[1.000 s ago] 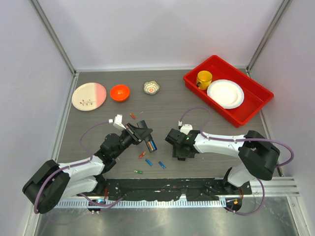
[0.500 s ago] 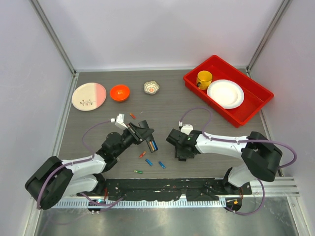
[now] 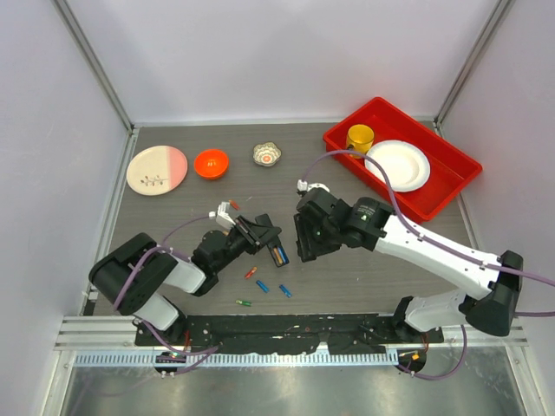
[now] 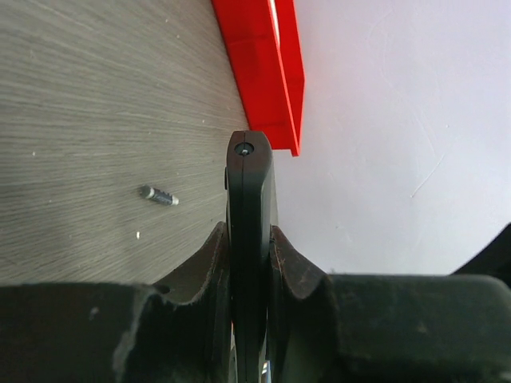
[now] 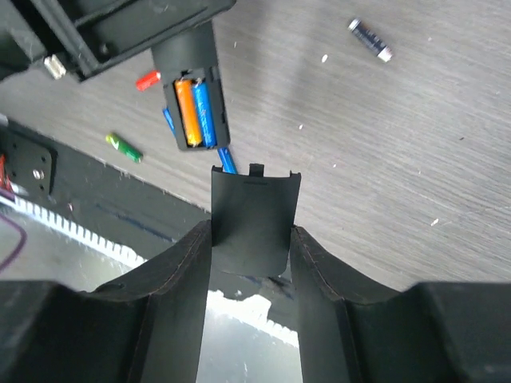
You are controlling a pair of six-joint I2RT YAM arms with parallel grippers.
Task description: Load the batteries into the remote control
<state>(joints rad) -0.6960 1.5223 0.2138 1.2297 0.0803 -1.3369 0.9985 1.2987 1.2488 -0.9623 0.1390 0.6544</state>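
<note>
Grip: left fingers (image 4: 209, 267) clamp narrow on the remote control (image 4: 249, 231), held edgewise off the surface (image 3: 347, 286), centre-near. The right fingers (image 5: 180, 279) pinch the battery cover (image 5: 251, 215); since a second ago it has risen off the surface and now sits just right of the remote. Judged: loading done, closing next. Count: two batteries (image 5: 186, 112) in the recess, one orange, one blue; four loose below.

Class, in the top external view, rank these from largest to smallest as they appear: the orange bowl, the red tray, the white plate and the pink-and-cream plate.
1. red tray
2. white plate and pink-and-cream plate: they look too alike to rank.
3. orange bowl
</note>
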